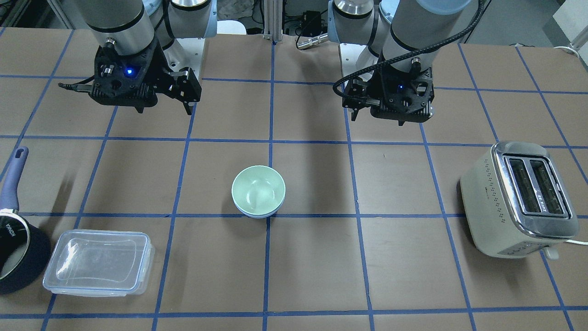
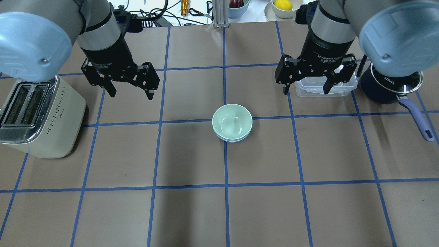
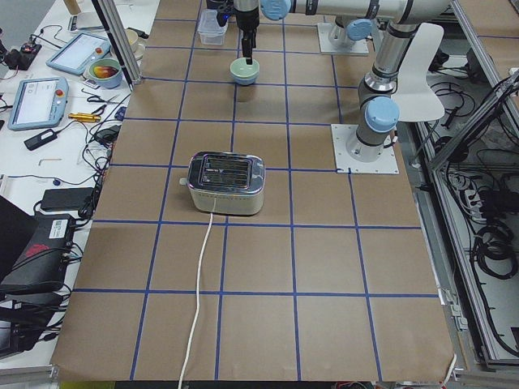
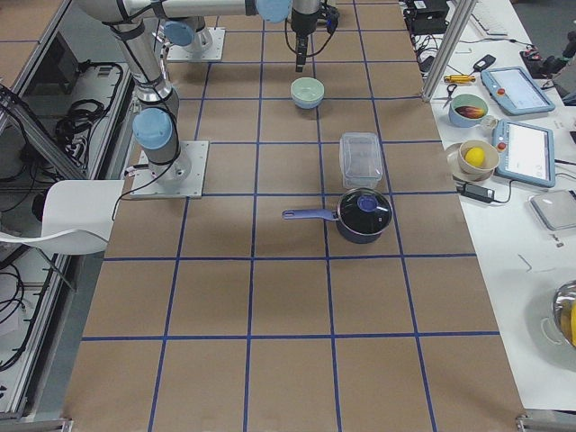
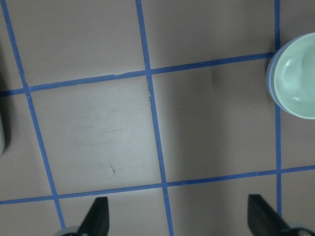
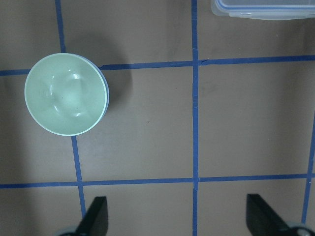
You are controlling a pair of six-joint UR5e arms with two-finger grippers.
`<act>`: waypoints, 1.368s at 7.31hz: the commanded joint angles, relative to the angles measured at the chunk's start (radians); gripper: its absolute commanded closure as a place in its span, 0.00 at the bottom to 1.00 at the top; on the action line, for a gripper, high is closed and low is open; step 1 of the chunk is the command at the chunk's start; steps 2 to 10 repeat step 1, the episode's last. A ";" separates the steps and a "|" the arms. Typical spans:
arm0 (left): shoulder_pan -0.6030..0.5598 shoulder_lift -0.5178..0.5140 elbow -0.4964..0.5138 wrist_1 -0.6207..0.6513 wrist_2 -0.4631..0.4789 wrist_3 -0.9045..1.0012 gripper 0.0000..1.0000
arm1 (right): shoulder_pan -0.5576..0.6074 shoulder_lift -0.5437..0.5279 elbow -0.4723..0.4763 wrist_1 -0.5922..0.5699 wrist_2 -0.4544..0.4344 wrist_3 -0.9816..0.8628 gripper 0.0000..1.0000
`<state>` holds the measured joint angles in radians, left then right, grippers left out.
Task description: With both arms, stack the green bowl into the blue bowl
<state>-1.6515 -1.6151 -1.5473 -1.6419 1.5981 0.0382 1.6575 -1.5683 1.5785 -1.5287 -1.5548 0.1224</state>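
Bowls: the green bowl (image 2: 232,120) sits nested in the blue bowl (image 2: 234,140), of which only a thin rim shows, mid-table (image 2: 192,212) on a tape crossing.
Left pincer (image 2: 131,95): mine hangs with fingers spread, holding nothing, apart from the bowls.
Right pincer (image 2: 305,91): mine too is spread and bare, in front of the clear box (image 2: 343,87).
Toaster (image 2: 51,116): out to the side of my left arm.
Saucepan (image 2: 384,90): just beside the box.

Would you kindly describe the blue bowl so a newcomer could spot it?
At the middle of the gridded table stands a stack of two bowls. The blue bowl is the lower one, only a pale blue edge showing beneath the green bowl nested in it.
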 commanded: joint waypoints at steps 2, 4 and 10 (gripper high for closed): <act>-0.001 0.000 -0.001 -0.001 0.000 0.000 0.00 | 0.001 -0.004 0.000 -0.004 -0.013 0.002 0.00; -0.001 0.000 -0.001 -0.001 0.000 0.000 0.00 | 0.001 -0.004 0.000 -0.004 -0.013 0.002 0.00; -0.001 0.000 -0.001 -0.001 0.000 0.000 0.00 | 0.001 -0.004 0.000 -0.004 -0.013 0.002 0.00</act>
